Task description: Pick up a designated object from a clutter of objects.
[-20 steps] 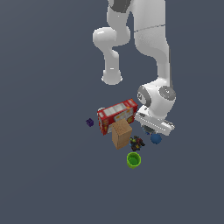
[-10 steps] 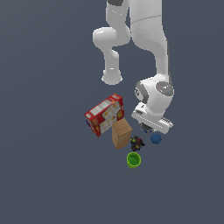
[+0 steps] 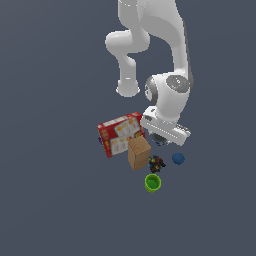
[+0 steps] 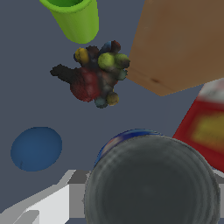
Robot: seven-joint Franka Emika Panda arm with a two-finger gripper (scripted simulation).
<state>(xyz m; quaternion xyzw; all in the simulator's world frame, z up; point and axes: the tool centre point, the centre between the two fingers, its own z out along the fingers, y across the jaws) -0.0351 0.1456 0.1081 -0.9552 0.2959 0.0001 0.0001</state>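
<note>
**Tool low over the clutter, small can right under the wrist camera**

From my seat, the wrist view is filled by the small can (image 4: pixel 151 181): a round, dull dark grey top with faint brushed rings, and a sliver of blue side band with a pale edge showing at its rim. It hangs just beside the red printed box (image 4: pixel 203 131) and close under the tan wooden block (image 4: pixel 179 41). In the exterior view I only catch a bit of the can (image 3: pixel 159 139) beneath the white wrist body.

The tool (image 3: pixel 161 136) hangs directly over that can. A pale grey part of it shows at the edge of the wrist view, and the tool holds the can.

The box is flat, glossy red with pale and yellow panels; the print is too blurred for me to read. The wooden block has plain matte faces and sharp edges. The multicoloured bit (image 4: pixel 94 74) is a lumpy dark cluster with red, yellow, green and blue knobs. The green cup (image 4: pixel 74 17) is smooth and bright; the blue ball (image 4: pixel 36 148) is plain and matte. All but the can rest on the dark grey table (image 3: pixel 55 200).
</note>
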